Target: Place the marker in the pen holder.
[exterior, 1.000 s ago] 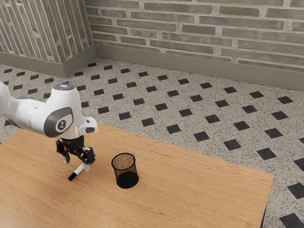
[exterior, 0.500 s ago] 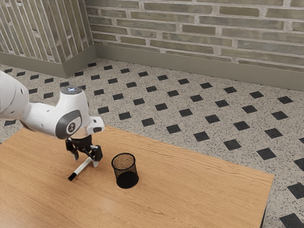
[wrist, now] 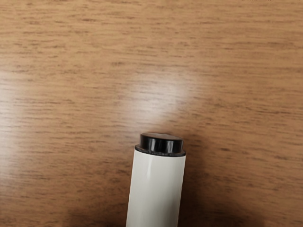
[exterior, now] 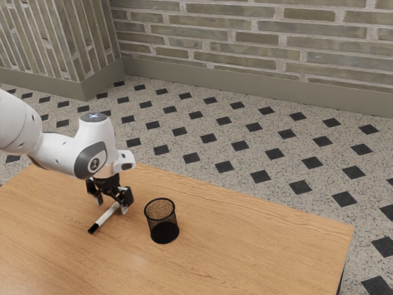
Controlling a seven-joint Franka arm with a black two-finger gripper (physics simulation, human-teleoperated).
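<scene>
White marker [exterior: 105, 217] | one end between the fingers of the end effector [exterior: 112, 208] | fingers spread apart

White marker [exterior: 106, 217]; upright black pen holder [exterior: 163, 232]

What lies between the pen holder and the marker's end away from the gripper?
Bare tabletop between that end of the marker and the pen holder, in the exterior view.

Narrow gap between claw [exterior: 112, 206] and pen holder [exterior: 163, 228] (an upright obstacle).
</scene>
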